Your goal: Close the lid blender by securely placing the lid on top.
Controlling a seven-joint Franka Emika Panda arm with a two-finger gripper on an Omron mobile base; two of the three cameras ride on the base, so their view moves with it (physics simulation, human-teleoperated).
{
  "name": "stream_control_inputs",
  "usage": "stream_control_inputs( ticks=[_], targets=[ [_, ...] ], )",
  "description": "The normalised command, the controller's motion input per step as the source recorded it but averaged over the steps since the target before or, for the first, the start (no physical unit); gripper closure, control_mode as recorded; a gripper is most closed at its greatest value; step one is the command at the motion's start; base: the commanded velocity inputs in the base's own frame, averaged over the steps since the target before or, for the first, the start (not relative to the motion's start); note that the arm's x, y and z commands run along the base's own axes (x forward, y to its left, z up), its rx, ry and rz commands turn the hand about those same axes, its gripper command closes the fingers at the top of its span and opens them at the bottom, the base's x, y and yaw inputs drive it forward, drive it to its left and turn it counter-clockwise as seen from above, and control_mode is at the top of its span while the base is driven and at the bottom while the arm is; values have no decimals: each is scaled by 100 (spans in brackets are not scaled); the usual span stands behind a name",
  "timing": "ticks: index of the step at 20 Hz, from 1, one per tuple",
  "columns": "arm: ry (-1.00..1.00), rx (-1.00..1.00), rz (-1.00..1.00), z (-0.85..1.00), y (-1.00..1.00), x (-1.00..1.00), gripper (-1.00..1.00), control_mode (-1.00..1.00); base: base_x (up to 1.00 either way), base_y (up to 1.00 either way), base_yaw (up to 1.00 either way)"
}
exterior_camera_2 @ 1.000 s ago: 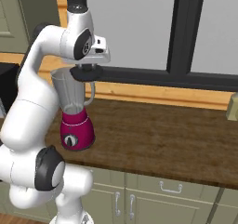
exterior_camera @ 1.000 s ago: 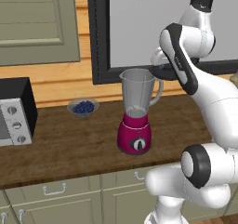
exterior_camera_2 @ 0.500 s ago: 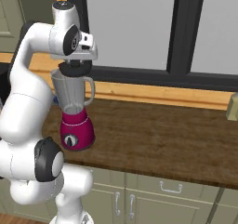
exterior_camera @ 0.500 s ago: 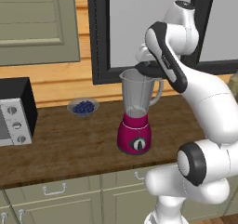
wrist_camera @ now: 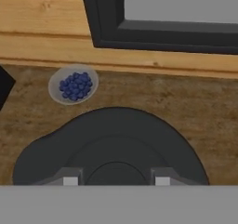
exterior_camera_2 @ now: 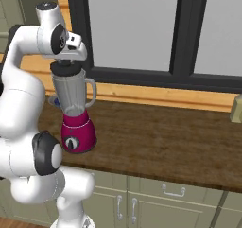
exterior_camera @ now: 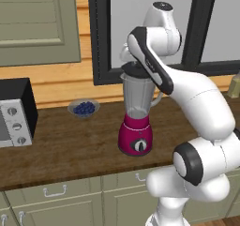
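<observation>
Magenta plastic forms the rounded base of the tall blender (exterior_camera: 136,126), which stands on the dark brown wooden worktop (exterior_camera: 61,150) with a black-and-white dial on its front and a clear tapered jar with a side handle above. The flat round black lid (wrist_camera: 111,148) with a raised centre knob sits at the mouth of the jar, seen as a dark cap at the jar's top in both base views (exterior_camera_2: 66,70). The end effector (wrist_camera: 113,180) is directly above the jar, its two fingers drawn in against the lid's centre knob and clamped on it. Behind the blender to its left, near the wooden wall, a small grey bowl of blueberries (exterior_camera: 83,108) rests on the worktop, well apart from the blender. At the far left stands a black-and-silver toaster oven (exterior_camera: 15,112) with round knobs on its panel. No brand, label or writing can be read on the blender, the toaster oven or anything else.
</observation>
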Motion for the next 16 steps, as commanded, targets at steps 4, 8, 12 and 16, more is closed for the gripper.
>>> stream_control_inputs(
  ticks=[4,8,12,16],
  targets=[
    [0,0,-12,-1,9,3,100,-100,0,0,0],
    [0,0,-15,-1,0,0,100,-100,0,0,0],
    [0,0,-16,-2,0,2,100,-100,0,0,0],
    [0,0,-14,-1,0,11,100,-100,0,0,0]
  ],
)
